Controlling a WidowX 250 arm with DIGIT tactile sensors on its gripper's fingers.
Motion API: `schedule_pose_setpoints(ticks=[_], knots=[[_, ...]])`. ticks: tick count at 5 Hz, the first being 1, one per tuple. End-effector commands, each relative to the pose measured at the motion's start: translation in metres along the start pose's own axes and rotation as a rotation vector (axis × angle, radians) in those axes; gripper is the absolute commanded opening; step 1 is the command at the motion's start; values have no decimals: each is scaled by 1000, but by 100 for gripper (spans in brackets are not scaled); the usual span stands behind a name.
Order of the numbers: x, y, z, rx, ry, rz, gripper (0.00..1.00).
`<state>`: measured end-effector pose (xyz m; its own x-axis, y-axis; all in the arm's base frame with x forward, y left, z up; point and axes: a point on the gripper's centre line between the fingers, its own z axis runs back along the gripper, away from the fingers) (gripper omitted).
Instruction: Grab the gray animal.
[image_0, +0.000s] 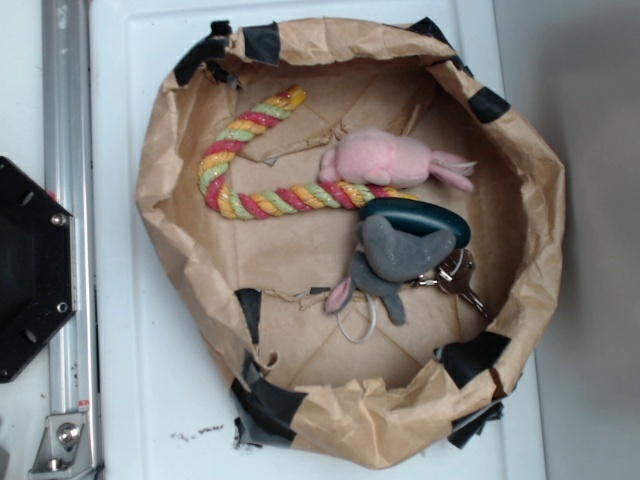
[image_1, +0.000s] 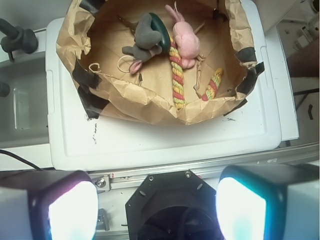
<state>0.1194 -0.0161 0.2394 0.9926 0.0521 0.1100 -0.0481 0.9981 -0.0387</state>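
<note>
Just beside gray animal: teal fob.

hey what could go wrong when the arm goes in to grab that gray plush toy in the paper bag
The gray animal lies against the teal key fob and beside the keys, so the fingers might snag those too. The pink plush and rope lie close by. The paper bag's crumpled rim may catch the descending gripper.

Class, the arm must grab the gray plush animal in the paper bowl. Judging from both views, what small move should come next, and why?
Probably travel forward, out over the paper bowl, to hover above the gray animal. The wrist view shows the gripper open and short of the bowl, over the arm's base. The animal rests against the teal key fob, beside the keys.
</note>
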Motion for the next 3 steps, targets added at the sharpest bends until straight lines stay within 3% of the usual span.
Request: schedule_pose_setpoints(ticks=[1,2,3], knots=[[95,3,-60,-285,-155,446,100],[124,17,-90,-290,-168,628,100],[137,15,-135,-194,-172,708,100]])
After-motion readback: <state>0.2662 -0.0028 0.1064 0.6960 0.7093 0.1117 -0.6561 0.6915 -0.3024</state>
